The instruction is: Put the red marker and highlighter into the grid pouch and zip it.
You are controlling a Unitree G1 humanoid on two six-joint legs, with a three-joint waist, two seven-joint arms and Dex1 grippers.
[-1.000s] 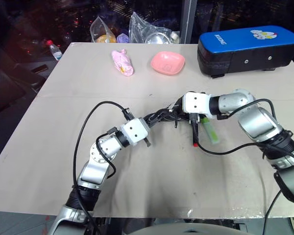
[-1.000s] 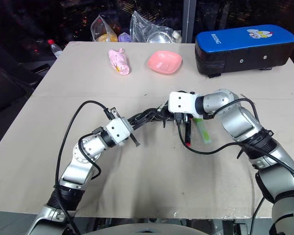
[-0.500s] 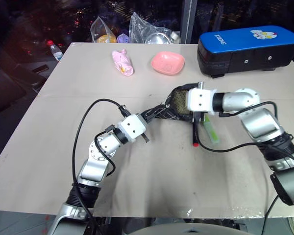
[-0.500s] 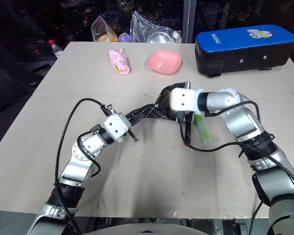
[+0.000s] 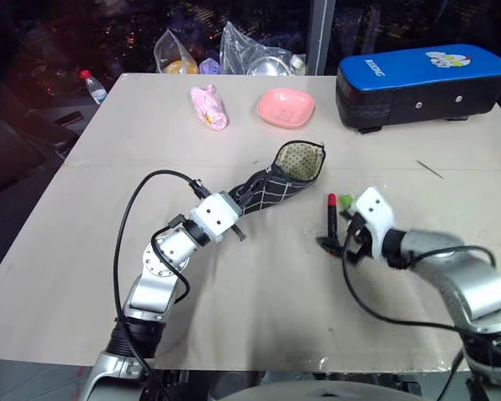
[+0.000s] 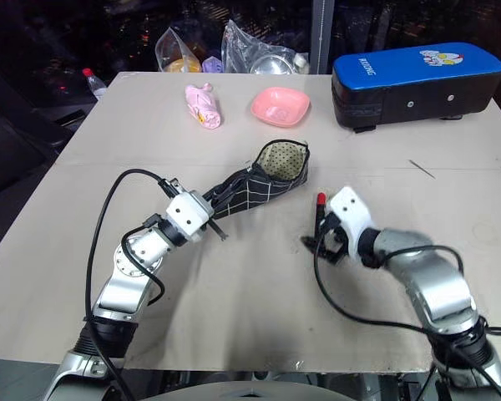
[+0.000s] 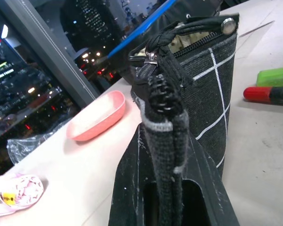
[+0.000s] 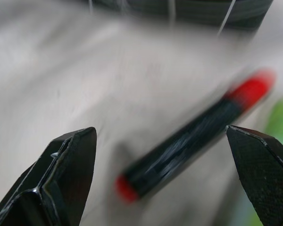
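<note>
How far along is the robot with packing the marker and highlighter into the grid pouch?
Done: the grid pouch is unzipped and gaping, its end pinched in the shut left claw. In hand: the open right claw sits over the red marker, not gripping it. Left: the marker and the highlighter both lie on the table outside the pouch, and the zip is not closed.

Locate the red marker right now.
The red marker lies on the table, right of centre in the left eye view, just beside the highlighter, below the grid pouch mouth, with the right gripper over its near end.
</note>
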